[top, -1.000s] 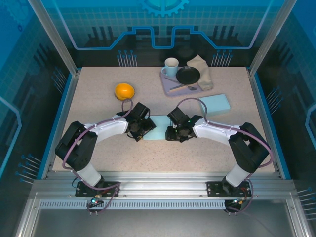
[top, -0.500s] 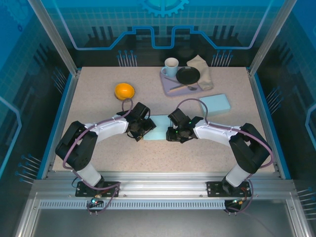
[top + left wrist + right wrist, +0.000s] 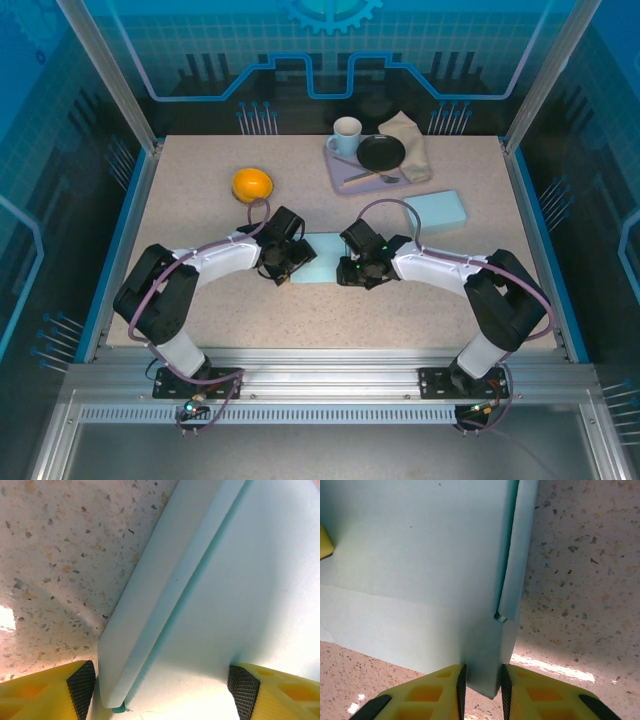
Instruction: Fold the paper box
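The paper box (image 3: pixel 322 258), a flat pale-blue sheet with creased flaps, is seen lying on the speckled counter (image 3: pixel 190 210), a little nearer than its middle and between the two arms. Its left end is met by the left hand (image 3: pixel 289 268) and its right end by the right hand (image 3: pixel 349 270).

In the left wrist view, the left hand's fingers (image 3: pixel 80 682) are held spread wide. A narrow side flap (image 3: pixel 145 610), folded along the box's edge, is straddled by them. One black pad is set just beside the flap's corner on the counter side, and the other is placed over the broad main panel. Nothing is squeezed between them.

In the right wrist view, the right hand's fingers (image 3: pixel 461 680) are drawn close together, and the near corner of the box is pinched between their pads. A slim flap (image 3: pixel 517 555) is seen folded over along the right edge of the panel, with its near end lifted a little from the sheet.

Farther back on the counter, an orange (image 3: pixel 252 184) is found to the left. At the back right, a white mug (image 3: pixel 346 135) stands on the corner of a purple tray (image 3: pixel 335 165) on which a black dish (image 3: pixel 381 152) is carried, and a tan napkin (image 3: pixel 410 140) is laid at the tray's right side. A second pale-blue slab (image 3: pixel 437 211) is seen beyond the right arm, apart from the box.
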Robot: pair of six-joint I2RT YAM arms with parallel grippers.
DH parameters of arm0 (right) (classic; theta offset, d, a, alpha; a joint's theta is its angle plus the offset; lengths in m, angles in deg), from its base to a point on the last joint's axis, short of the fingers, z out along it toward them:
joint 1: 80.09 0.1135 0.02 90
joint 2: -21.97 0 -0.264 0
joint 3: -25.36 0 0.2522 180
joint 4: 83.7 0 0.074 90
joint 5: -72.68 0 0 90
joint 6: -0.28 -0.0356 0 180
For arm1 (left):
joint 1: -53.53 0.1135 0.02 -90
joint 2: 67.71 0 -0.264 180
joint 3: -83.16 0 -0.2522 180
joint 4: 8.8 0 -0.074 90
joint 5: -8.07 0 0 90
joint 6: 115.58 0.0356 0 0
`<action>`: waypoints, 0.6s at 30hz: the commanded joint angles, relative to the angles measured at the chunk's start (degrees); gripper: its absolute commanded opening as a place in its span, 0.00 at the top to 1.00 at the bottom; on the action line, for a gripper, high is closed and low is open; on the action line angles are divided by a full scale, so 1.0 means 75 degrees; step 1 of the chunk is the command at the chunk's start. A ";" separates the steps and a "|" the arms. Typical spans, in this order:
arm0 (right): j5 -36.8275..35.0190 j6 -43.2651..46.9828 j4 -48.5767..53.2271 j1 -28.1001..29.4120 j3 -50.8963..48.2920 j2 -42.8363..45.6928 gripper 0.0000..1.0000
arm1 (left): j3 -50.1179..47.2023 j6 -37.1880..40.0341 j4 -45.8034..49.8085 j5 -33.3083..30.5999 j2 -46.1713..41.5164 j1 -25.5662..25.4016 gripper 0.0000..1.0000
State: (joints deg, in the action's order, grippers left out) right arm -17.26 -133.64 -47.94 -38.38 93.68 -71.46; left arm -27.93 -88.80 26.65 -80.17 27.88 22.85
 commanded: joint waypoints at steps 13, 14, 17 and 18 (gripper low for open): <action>0.0222 -0.0106 0.0515 0.0105 0.0373 -0.0067 0.73 | -0.0135 0.0133 0.0565 -0.0404 0.0438 0.0070 0.25; 0.0276 -0.0101 0.0481 0.0101 0.0377 -0.0070 0.73 | -0.0125 0.0139 0.0568 -0.0391 0.0447 0.0065 0.25; 0.0397 -0.0144 0.0317 0.0103 0.0330 -0.0105 0.73 | -0.0097 0.0141 0.0565 -0.0383 0.0461 0.0060 0.25; 0.0412 -0.0151 0.0254 0.0088 0.0309 -0.0117 0.73 | -0.0097 0.0154 0.0565 -0.0377 0.0460 0.0068 0.25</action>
State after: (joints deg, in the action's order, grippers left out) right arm -16.41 -133.88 -45.60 -38.38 94.86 -71.48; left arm -27.73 -88.43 26.65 -80.41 28.03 22.85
